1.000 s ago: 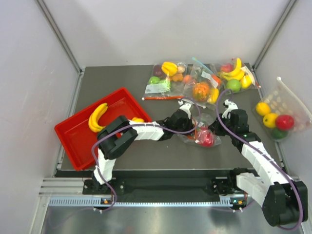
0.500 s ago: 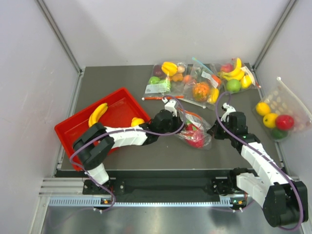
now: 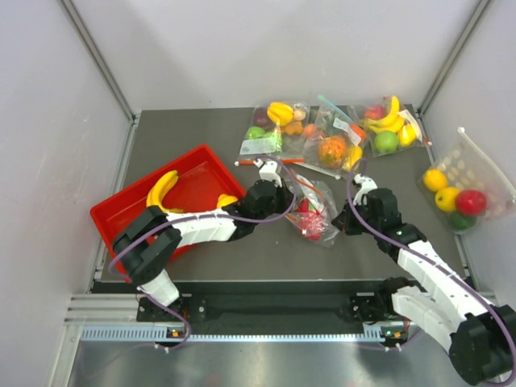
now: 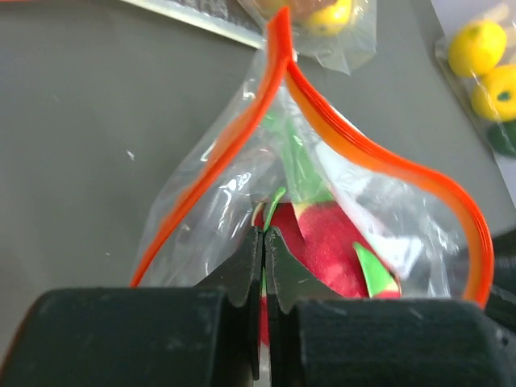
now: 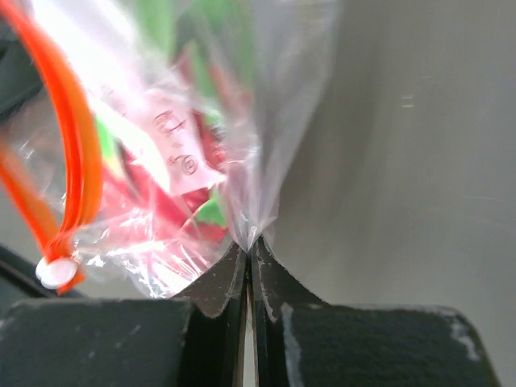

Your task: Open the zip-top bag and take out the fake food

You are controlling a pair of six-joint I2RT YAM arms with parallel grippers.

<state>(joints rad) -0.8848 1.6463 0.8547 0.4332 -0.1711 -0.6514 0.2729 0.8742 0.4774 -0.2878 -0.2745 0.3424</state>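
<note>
Left claw [image 4: 264, 242]: jaws closed on green leaf tip of dragon fruit, in open mouth of zip-top bag [image 4: 201, 214]. Right claw [image 5: 250, 242]: clamped on fold of bag wall. Likely reason: right claw holds bag while left claw pulls at fruit inside. Just beyond left claw tips: dragon fruit [image 4: 330, 254] inside bag, red-orange zip strip [image 4: 379, 153] parted in loop above it. Behind left claw on worktop [image 3: 201, 129]: red tray [image 3: 113, 218] holds banana [image 3: 161, 192] and small yellow fruit [image 3: 226, 199]. My read: one piece left to pull.

Four clear bags [image 3: 321, 201], one dotted pouch [image 3: 476, 173], one red tray [image 3: 121, 224].
</note>
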